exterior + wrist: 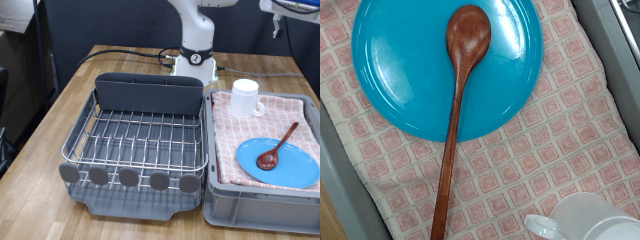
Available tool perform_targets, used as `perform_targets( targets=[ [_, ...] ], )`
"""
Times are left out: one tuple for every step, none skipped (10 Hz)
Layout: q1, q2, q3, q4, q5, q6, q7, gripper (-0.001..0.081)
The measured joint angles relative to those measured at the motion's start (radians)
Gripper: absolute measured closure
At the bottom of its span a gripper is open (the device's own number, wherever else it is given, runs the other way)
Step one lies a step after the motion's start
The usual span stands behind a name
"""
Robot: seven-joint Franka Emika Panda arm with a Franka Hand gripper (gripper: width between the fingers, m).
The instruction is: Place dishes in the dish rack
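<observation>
Plainly, none of the dishes has reached the rack (pixel 135 140) yet. We see it in the exterior view as a wire frame with a dark bin at the back and a row of grey discs along the near edge, and no dish shows among its wires. All three dishes sit in the crate (pixel 262 205) just to the exterior view's right of the rack, on its pink checked cloth (pixel 290 115).

We find the plate (pixel 279 161) lying flat towards the crate's near end, with the spoon (pixel 278 146) across it: its bowl rests on the plate and its handle runs out over the rim onto the cloth. The wrist view confirms this, showing the spoon (pixel 457 110) bowl-up on the plate (pixel 410 70), the handle passing well beyond the blue edge. We judge that the spoon would have to come off before the plate could be lifted cleanly. The mug (pixel 246 97) stands upside down at the crate's far end, apart from the plate; only part of it shows in the wrist view.

We can see the gripper at the top right of the exterior view, and its fingers are wide open. The wrist camera looks straight down on plate and spoon, which suggests the hand hangs above them, touching nothing.
</observation>
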Motion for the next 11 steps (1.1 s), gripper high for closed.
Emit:
perform_targets(
  targets=[
    [-0.001,0.019,0.000,-0.021,-0.016,0.043,0.017,0.0003],
    [-0.002,0.040,-0.003,-0.046,-0.030,0.100,0.031,0.0003],
    [-0.004,0.058,-0.007,-0.058,-0.043,0.148,0.041,0.0003],
    [-0.003,0.058,-0.007,-0.055,-0.042,0.138,0.040,0.0003],
    [-0.003,0.060,-0.006,-0.055,-0.053,0.143,0.039,0.0003],
    [-0.003,0.070,-0.003,-0.056,-0.102,0.163,0.060,0.0003],
    [-0.003,0.091,0.000,-0.060,-0.156,0.202,0.101,0.0003],
    [-0.003,0.119,0.001,-0.065,-0.202,0.240,0.152,0.0003],
    [-0.003,0.144,0.002,-0.067,-0.243,0.265,0.209,0.0003],
    [-0.002,0.168,0.002,-0.068,-0.272,0.279,0.263,0.0003],
    [-0.001,0.189,0.002,-0.069,-0.293,0.291,0.305,0.0003]
  ],
)
